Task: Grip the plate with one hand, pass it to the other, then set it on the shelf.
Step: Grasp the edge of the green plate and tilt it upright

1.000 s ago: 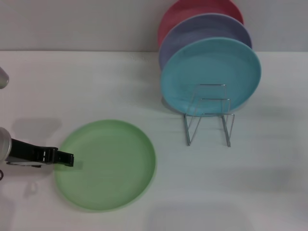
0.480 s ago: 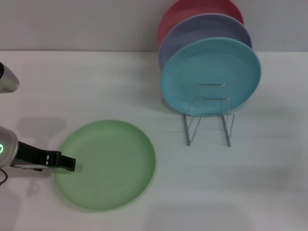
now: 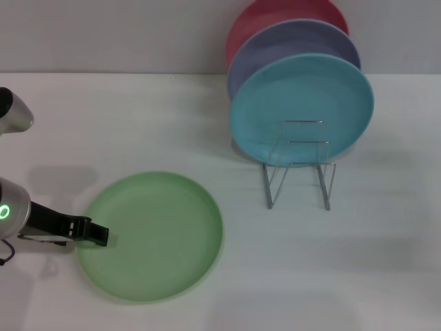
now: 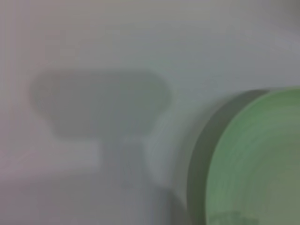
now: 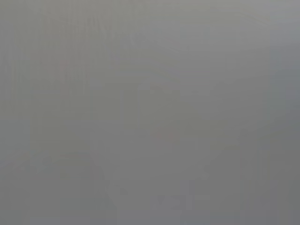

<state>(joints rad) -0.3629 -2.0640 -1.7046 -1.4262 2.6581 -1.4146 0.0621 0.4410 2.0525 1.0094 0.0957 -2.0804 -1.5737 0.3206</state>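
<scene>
The light green plate (image 3: pixel 151 236) lies flat on the white table at the front left. My left gripper (image 3: pixel 95 233), black with thin fingers on a silver arm with a green light, reaches in from the left and is open at the plate's left rim. The plate's rim also shows in the left wrist view (image 4: pixel 253 164). The chrome wire rack (image 3: pixel 298 165) stands at the right of centre, its front slots open. My right gripper is out of view, and the right wrist view shows only plain grey.
A turquoise-blue plate (image 3: pixel 303 103), a lavender plate (image 3: pixel 289 41) and a red plate (image 3: pixel 275 14) stand upright in the back of the rack. A grey wall runs behind the table.
My left arm has come further into view from the left, and the gripper tip has shifted slightly down along the plate's left rim. The plate has barely moved.
</scene>
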